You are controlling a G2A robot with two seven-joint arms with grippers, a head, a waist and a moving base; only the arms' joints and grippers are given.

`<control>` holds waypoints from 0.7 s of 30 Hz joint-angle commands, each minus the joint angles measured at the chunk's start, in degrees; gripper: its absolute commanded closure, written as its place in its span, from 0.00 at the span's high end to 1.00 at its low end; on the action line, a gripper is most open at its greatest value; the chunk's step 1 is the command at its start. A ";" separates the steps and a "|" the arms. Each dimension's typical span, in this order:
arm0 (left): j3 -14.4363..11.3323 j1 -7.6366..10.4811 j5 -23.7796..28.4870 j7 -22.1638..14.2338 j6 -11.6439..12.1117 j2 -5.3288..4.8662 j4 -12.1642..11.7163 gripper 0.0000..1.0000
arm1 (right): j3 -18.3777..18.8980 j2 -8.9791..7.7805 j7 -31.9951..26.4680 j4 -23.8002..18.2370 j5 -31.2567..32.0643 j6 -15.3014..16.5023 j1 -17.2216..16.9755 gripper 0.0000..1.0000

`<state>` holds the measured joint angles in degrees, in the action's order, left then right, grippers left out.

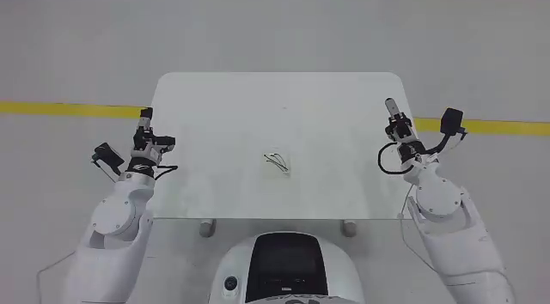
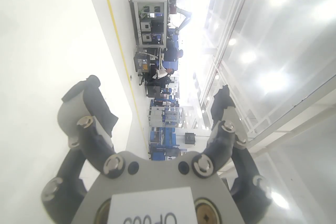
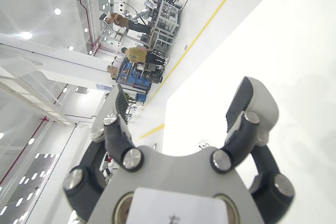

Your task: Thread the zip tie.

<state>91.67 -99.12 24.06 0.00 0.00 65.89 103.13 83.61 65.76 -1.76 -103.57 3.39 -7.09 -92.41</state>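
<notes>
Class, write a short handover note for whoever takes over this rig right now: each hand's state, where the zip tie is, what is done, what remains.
Left hand: open, empty, by one side edge of the table.
Right hand: open, empty, by the opposite side edge.
Zip tie: lying near the table's middle, apart from both hands.
Done: nothing yet; the tie is untouched.
Left: pick it up and thread its tail through its head.

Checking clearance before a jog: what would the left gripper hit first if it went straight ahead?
Nothing close, it seems: the left gripper points along the side edge of the table toward open floor, well off the zip tie; depth unclear.
</notes>
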 commanded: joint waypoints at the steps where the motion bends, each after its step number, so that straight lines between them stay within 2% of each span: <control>1: 0.00 0.00 0.00 0.00 0.00 0.00 0.00 1.00 | -0.07 -0.28 -1.15 -1.07 4.94 1.24 0.28 1.00; 7: 0.00 0.00 0.00 0.00 0.00 0.00 0.00 1.00 | -1.77 -0.70 -7.91 -3.15 14.89 0.47 2.82 1.00; 12: 0.00 0.00 0.00 0.00 0.00 0.00 0.00 1.00 | -5.68 -0.69 -14.15 -3.47 22.18 -2.33 6.45 1.00; 15: 0.00 0.00 0.00 0.00 0.00 0.00 0.00 1.00 | -7.84 -0.63 -17.20 -2.89 24.88 -2.82 7.29 1.00; 21: 0.00 0.00 0.00 0.00 0.00 0.00 0.00 1.00 | -8.05 -0.65 -17.74 -2.64 25.40 -2.55 7.23 1.00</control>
<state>91.67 -99.12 24.06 0.00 0.00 65.89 103.13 75.56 65.11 -19.52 -106.20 28.81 -9.62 -85.18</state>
